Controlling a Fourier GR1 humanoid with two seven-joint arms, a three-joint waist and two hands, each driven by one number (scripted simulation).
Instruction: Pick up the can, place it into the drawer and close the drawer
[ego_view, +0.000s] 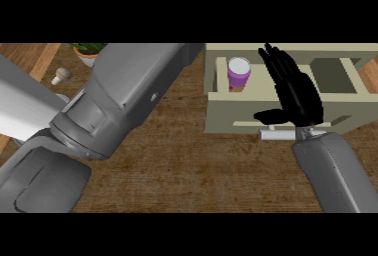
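The can (238, 73), purple with a white top, stands inside the open beige drawer (221, 112), against its left wall. My right hand (297, 95) hovers over the middle of the drawer, just right of the can, fingers straight and pointing away, thumb out to the left; it is open and holds nothing. The drawer's light handle (277, 134) shows under the wrist. My left forearm (122, 95) crosses the left half of the view as a large grey mass, and its hand is out of sight past the upper edge.
The drawer sits over a brown wooden counter (192, 175). A potted green plant (88, 50) and a small pale knob-shaped object (60, 75) stand at the far left, partly behind the left arm.
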